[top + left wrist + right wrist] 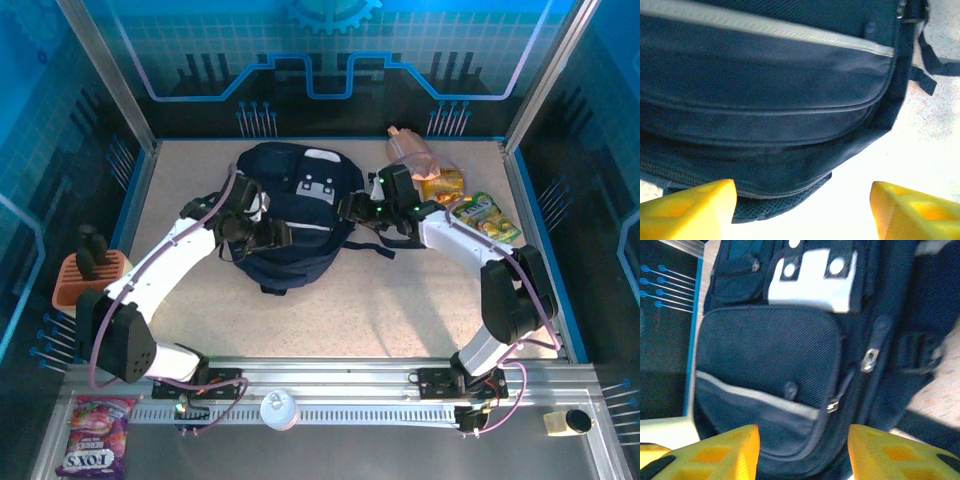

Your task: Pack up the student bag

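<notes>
Two pincers flank your student bag, which lies mid-desk. The left pincer gapes wide and the right pincer stands partly open; neither grips anything. Snack packets lie just beside the right arm. An orange holder sits far left. The purple packet near the left base reads "FOX'S".

Overhead view: bright, even light from above, blue cast on the walls. My arms throw soft shadows on the table, toward its near edge.

Left wrist view: table blown out to white beside the student bag; dark fabric soft. My left pincer stands apart, fingers out of focus.

Right wrist view: right edge smeared; white patch glares.
</notes>
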Controlling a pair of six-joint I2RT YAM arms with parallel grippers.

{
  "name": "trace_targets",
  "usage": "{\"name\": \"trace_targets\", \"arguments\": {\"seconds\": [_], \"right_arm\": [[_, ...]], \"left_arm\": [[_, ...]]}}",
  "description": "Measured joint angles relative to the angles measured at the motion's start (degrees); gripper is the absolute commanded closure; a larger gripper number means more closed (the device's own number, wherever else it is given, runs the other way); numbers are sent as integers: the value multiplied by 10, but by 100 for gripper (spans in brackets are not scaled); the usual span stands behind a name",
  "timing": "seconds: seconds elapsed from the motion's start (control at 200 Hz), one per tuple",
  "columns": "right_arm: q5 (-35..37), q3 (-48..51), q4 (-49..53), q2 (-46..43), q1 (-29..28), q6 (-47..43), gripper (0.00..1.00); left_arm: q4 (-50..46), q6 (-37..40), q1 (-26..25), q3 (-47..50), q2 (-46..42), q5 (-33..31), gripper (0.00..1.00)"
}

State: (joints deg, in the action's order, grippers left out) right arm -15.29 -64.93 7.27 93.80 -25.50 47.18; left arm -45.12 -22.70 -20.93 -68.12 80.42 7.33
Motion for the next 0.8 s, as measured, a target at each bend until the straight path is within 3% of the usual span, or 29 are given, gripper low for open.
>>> {"name": "trace_targets", "arguments": {"seconds": [0.36,0.8], "right_arm": [[-30,14,-35,63,-28,111,53],[-21,61,-47,43,27,117,47]], "left_arm": [[14,239,-105,-93,97,-109,24],[29,462,-122,-137,219,-145,25]]}}
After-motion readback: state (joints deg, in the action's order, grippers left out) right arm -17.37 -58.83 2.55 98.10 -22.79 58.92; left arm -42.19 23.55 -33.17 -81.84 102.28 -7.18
